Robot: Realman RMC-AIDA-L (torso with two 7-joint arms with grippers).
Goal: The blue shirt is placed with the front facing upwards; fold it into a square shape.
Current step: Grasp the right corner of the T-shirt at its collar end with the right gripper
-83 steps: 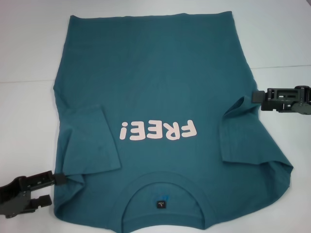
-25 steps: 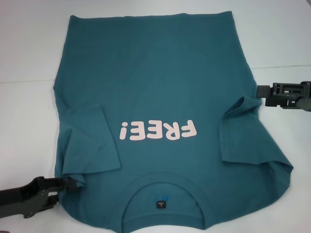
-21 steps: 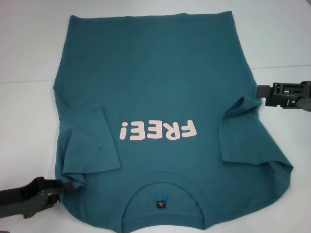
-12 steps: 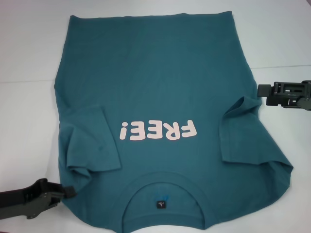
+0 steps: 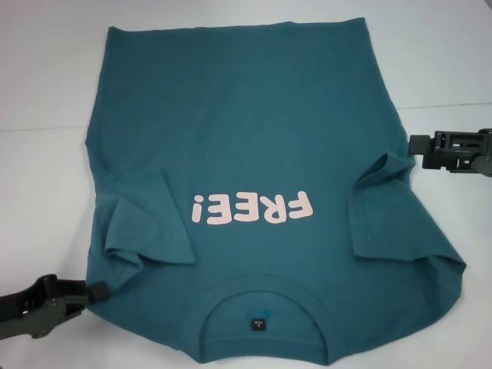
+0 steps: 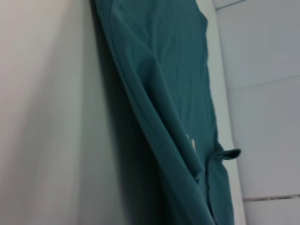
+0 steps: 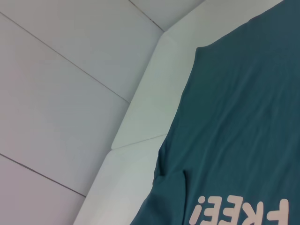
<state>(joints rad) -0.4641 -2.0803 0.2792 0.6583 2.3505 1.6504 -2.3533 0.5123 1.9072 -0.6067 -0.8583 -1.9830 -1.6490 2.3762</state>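
Note:
The blue shirt (image 5: 246, 131) lies front up on the white table (image 5: 46, 84), collar (image 5: 257, 296) toward me. The pink "FREE!" print (image 5: 254, 207) reads upside down. Both sleeves are folded in over the body. My left gripper (image 5: 96, 290) is at the near left, shut on the shirt's shoulder edge below the left sleeve (image 5: 146, 223). My right gripper (image 5: 412, 146) hovers just off the shirt's right side edge, above the right sleeve (image 5: 384, 207). The left wrist view shows a raised ridge of shirt (image 6: 164, 103). The right wrist view shows the shirt (image 7: 243, 117) and its print (image 7: 243, 211).
A seam crosses the table top (image 5: 438, 104) on both sides of the shirt. Bare white table lies left, right and beyond the hem (image 5: 231, 27). The right wrist view shows the table's far edge (image 7: 140, 117) with pale tiles behind.
My left gripper closed on the shirt's near left edge and moved it a little, rumpling the left sleeve's lower edge. The right gripper shifted slightly right.

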